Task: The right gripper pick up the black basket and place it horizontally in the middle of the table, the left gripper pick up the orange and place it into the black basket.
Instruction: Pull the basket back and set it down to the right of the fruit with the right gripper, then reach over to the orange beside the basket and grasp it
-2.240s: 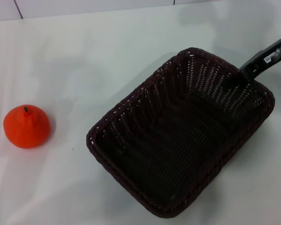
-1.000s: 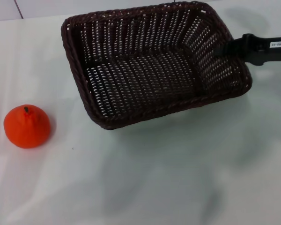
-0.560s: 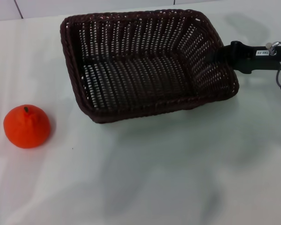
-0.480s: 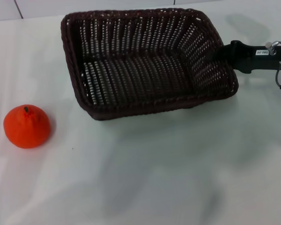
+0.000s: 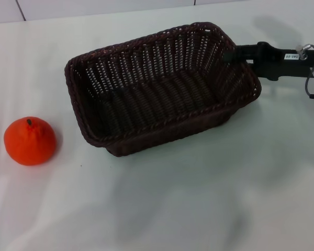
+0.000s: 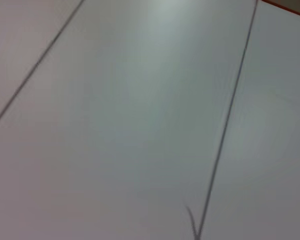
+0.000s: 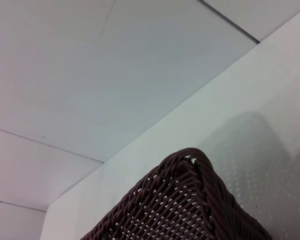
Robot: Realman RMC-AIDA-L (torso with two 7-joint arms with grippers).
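The black basket [image 5: 162, 99] lies lengthwise across the middle of the white table [image 5: 199, 198], open side up and slightly tilted. I cannot tell whether its base rests fully on the table. My right gripper [image 5: 234, 55] reaches in from the right and is opening at the basket's right-hand rim. A corner of the basket's rim also shows in the right wrist view [image 7: 190, 200]. The orange [image 5: 30, 141] sits on the table at the left, apart from the basket. My left gripper is out of view; the left wrist view shows only a pale surface with thin seams.
The arm's grey cable [image 5: 310, 89] hangs at the right edge. A tiled wall [image 5: 94, 6] runs along the far side of the table. Bare tabletop lies between the orange and the basket and in front of the basket.
The basket, being let go by my right gripper, has turned and moved farther away. The orange has not moved.
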